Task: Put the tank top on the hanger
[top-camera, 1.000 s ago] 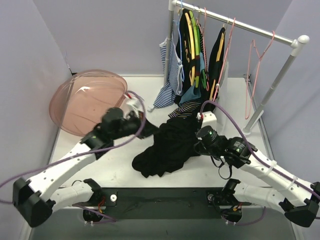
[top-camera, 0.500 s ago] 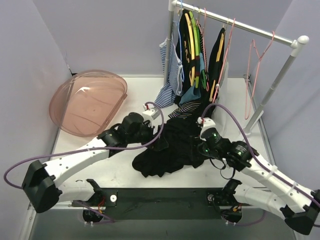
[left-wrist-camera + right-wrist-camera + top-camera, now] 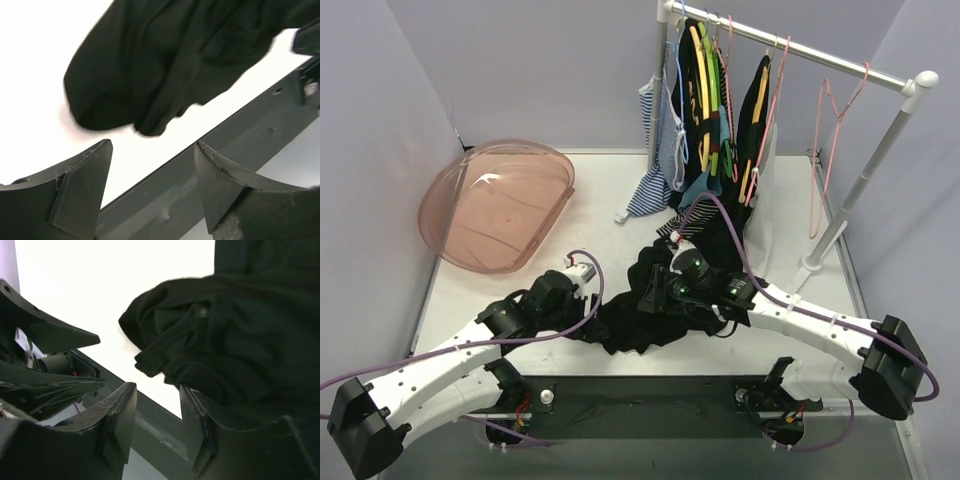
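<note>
At near edge of table (image 3: 582,205), centre: tank top (image 3: 638,318) bunched, long axis toward far-right corner. We see left hand (image 3: 152,147) spread, just left of it; right hand (image 3: 157,390) spread over it, slightly farther back.

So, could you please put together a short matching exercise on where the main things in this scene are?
Column one:
1. pink basin
2. black garment
3. striped top
4. empty pink hanger

Column two:
A. hanging alone near the right end of the rail
B. lying at the far left of the table
C. crumpled in a heap mid-table
D. hanging at the left end of the rail

Pairs: 1-B, 2-C, 3-D, 4-A
</note>
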